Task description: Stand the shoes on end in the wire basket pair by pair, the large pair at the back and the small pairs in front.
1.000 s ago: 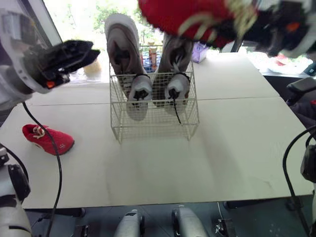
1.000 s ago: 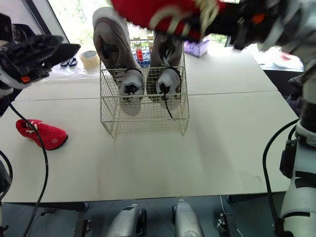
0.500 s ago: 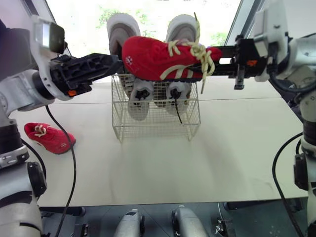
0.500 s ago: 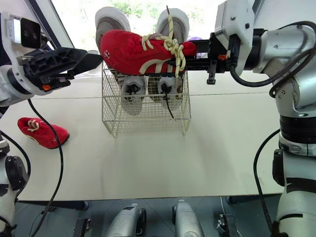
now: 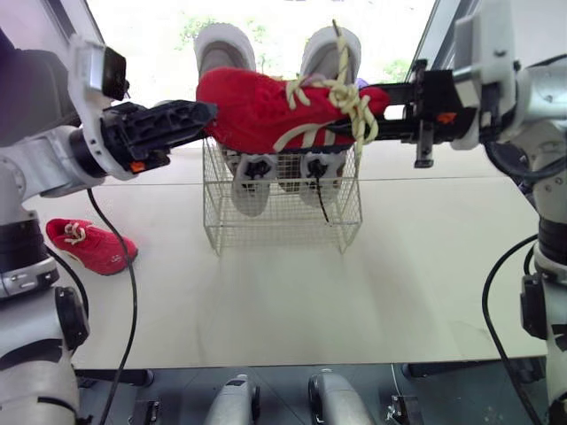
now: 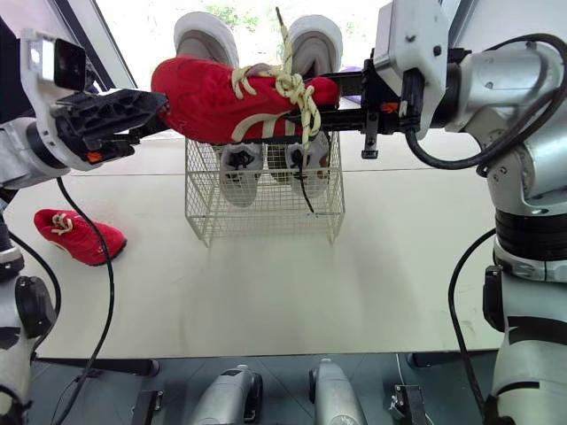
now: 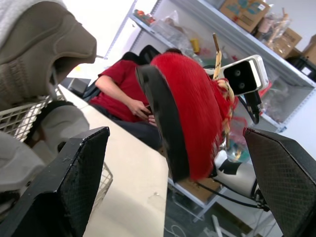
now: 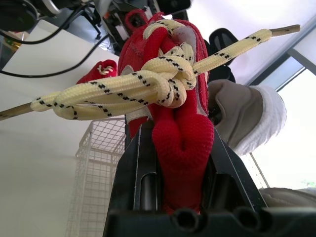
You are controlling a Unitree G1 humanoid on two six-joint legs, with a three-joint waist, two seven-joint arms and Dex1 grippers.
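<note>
held shoe: a small red shoe of fuzzy, suede-like cloth, level in the air above the basket, toe to the left and heel to the right, crossing in front of the large pair.
laces: thick cream cord flecked with black, tied in a fat knot over the tongue, with one stiff end sticking up.
sole: thin, smooth and black, curving round the toe.
right gripper: clamped on the heel of the held shoe. Its flat black fingers press from both sides, so the red cloth creases between them.
left gripper: fingers spread wide at the toe of the held shoe. The toe sits between them with a gap on each side, touching neither.
pads: broad, black, with a fine crosshatched face.
basket: a box of white wire grid, open at the top, on the far middle of the table.
large pair: two grey shoes on end at the far side of the basket, their rounded, white-edged ends rising well above the rim.
small pair: two grey-and-white shoes on end at the near side of the basket, side by side.
black lace: hangs down from the right small shoe.
loose shoe: a second red shoe with cream laces, on its sole on the table at the left, well apart from the basket.
table: a flat, matt white top with a seam crossing it from left to right.
person: in a red shirt, seated beyond the table's edge in the left wrist view.
</note>
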